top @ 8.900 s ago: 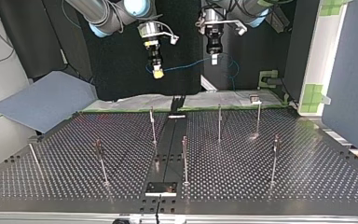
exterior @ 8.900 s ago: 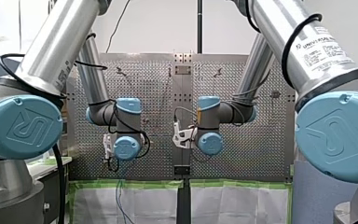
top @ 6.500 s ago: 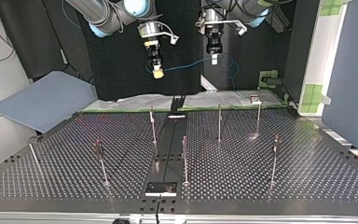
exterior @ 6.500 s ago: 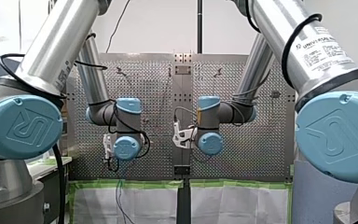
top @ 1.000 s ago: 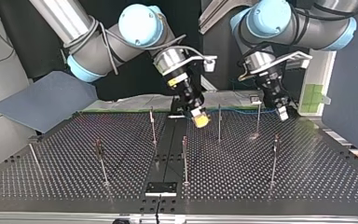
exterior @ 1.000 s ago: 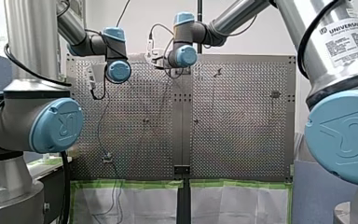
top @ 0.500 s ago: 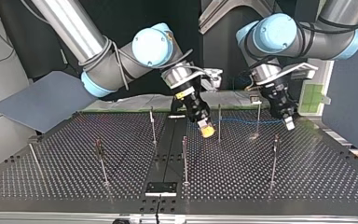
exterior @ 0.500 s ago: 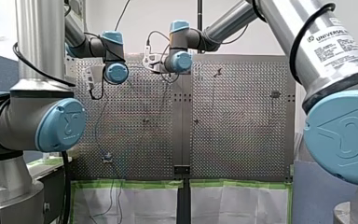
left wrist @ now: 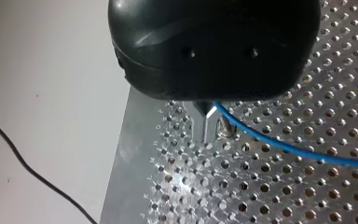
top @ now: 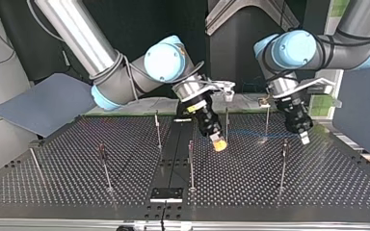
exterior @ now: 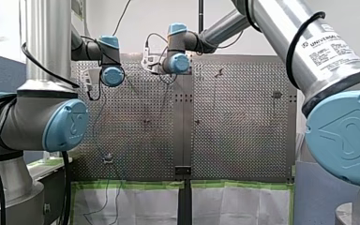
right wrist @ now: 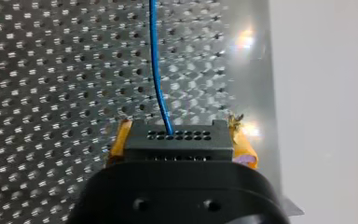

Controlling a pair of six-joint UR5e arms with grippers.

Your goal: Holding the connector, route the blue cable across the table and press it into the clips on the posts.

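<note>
The blue cable (right wrist: 156, 70) is leaving the connector (right wrist: 177, 135) toward twelve o'clock in the right wrist view, where my right gripper (right wrist: 182, 145) is clamping it between its yellow pads (right wrist: 120, 140) above the perforated table (right wrist: 51, 93). In the left wrist view my left gripper (left wrist: 208, 122) is pinching the cable between its closed metal fingers (left wrist: 204, 123), and the line is running away from them toward four o'clock. In the top view the two grippers are hanging low over the table, my left one sitting at about three o'clock of my right one, with the cable stretching between them past two posts (top: 227, 126); whether it is sitting in a clip (top: 263, 101) I cannot tell. In the front view my left arm (exterior: 111, 75) and my right arm (exterior: 178, 63) are reaching to the far end of the table, around eleven and twelve o'clock, and their fingers are hiding behind the wrists. I am judging this as the routing step, with the span being brought to the first posts; the next move is calling for lining the stretched span with a clip and pressing it in without slackening either grip
</note>
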